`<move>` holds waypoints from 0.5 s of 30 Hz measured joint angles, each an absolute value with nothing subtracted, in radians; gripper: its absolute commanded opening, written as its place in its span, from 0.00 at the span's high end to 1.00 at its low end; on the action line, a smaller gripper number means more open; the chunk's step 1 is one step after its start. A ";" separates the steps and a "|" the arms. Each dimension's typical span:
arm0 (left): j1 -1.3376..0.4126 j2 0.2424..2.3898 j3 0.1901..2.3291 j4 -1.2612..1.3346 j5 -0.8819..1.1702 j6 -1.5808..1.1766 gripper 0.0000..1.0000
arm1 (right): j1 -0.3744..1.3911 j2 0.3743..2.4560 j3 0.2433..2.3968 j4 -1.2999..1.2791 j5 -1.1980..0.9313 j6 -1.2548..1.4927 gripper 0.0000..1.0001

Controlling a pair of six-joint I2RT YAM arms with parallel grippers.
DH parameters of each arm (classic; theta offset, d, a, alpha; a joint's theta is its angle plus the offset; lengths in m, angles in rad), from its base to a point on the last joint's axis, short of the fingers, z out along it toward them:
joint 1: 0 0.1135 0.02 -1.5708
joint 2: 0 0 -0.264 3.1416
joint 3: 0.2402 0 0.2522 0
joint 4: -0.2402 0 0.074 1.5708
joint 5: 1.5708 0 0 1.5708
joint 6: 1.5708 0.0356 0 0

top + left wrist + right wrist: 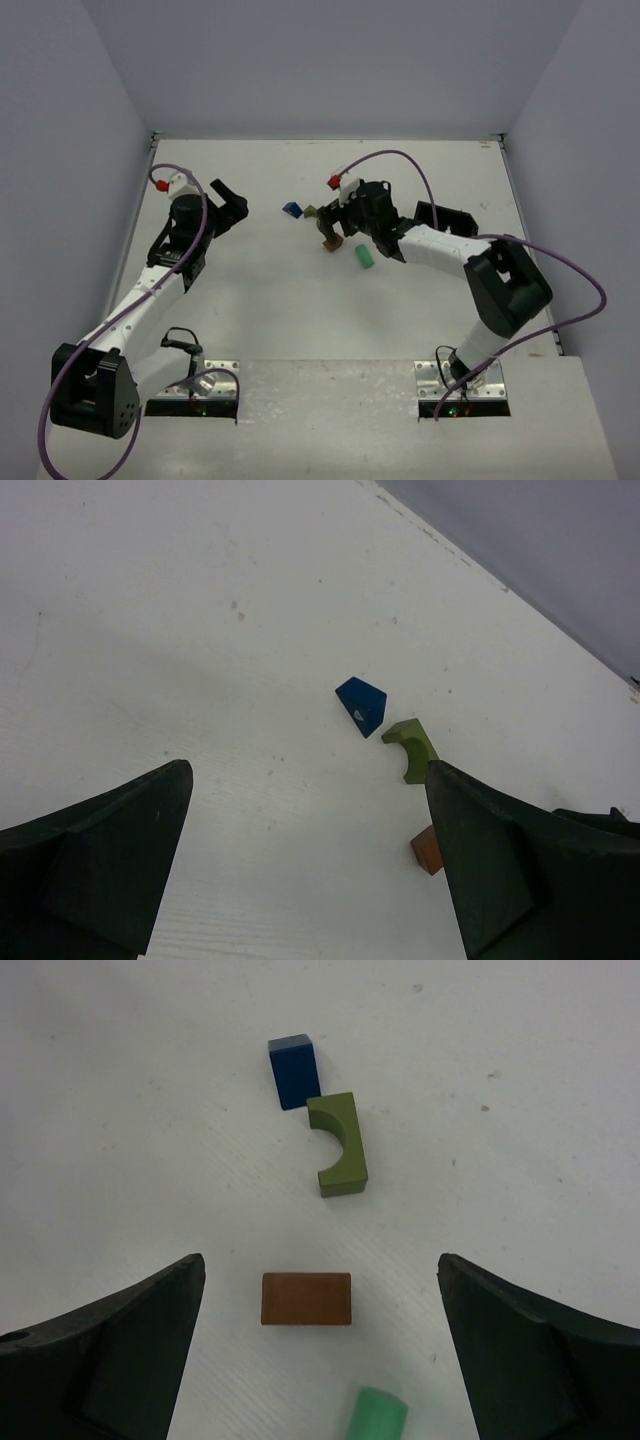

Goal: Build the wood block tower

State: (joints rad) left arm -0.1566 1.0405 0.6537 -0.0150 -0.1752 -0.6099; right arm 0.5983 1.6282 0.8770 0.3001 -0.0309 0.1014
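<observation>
Top external view, left to right. Left arm (150, 285): rises from its base at the near left and reaches toward the far left part of the white table (270, 310). Left gripper (308, 770): fingers spread wide with nothing between them, held above bare table, well apart from the blocks and to their left. Wood block tower, four loose pieces, each lying singly on the table at its centre. Blue block (292, 209): the leftmost and farthest piece, lying flat. Olive block (311, 212): an arch shape on its side, just beside the blue block on the right, corner to corner; whether the two touch cannot be told. Brown-orange block (331, 245): a rectangle lying flat, nearer than the olive block and apart from it. Mint-green cylinder (366, 257): on its side, near the brown-orange block, to its right and nearer still. Right gripper (320, 1260): fingers spread wide, gripping nothing. In the right wrist view the brown-orange block lies between the two fingers and touches neither, with the cylinder at the bottom edge and the olive and blue blocks beyond. Right arm (500, 290): comes from its base at the near right and bends left over the table toward the blocks.
</observation>
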 measured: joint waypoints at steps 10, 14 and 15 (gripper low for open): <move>-0.157 1.051 0.654 -0.009 -0.138 -0.602 0.00 | 0.578 2.037 1.254 0.139 -0.152 -0.069 0.09; -0.157 1.061 0.654 -0.002 -0.137 -0.602 0.00 | 0.571 2.099 1.294 0.080 -0.188 -0.098 0.26; -0.157 1.066 0.654 -0.001 -0.136 -0.602 0.00 | 0.570 2.107 1.300 0.073 -0.193 -0.103 0.31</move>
